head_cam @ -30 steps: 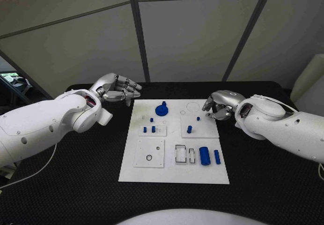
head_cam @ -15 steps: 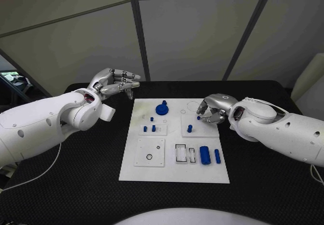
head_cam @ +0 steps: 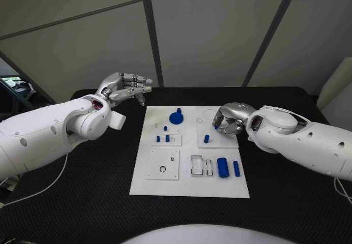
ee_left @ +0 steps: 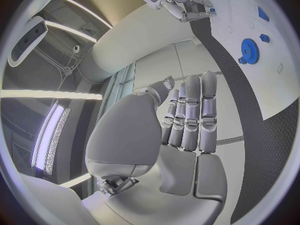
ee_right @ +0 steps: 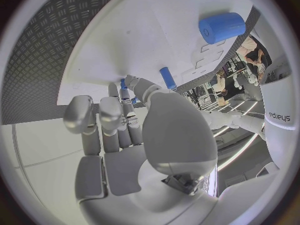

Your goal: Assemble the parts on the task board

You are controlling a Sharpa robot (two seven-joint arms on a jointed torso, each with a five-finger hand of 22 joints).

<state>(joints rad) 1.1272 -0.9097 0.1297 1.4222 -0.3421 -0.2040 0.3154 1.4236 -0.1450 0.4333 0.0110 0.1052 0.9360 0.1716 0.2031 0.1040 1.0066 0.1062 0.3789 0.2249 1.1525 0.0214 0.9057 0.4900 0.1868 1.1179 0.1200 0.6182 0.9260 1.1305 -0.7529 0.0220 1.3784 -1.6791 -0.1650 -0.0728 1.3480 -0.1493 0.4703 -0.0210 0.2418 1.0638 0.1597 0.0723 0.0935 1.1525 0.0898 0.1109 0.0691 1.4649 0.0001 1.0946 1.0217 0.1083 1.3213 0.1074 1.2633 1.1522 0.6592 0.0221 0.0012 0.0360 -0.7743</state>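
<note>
Task board (head_cam: 189,183) at table (head_cam: 88,213) centre. On it: gear-shaped part (head_cam: 176,118) far centre; small pegs (head_cam: 166,138) left of middle; single peg (head_cam: 206,138) right of middle; two cylinders (head_cam: 222,168) near right. Left hand (head_cam: 123,89) beyond board's far-left corner, off it. Right hand (head_cam: 230,121) over board's far-right edge.

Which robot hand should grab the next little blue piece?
Probably the right hand: it hangs over the white task board's far right corner, near a small blue peg. The left hand is raised beyond the board's far left corner.
</note>
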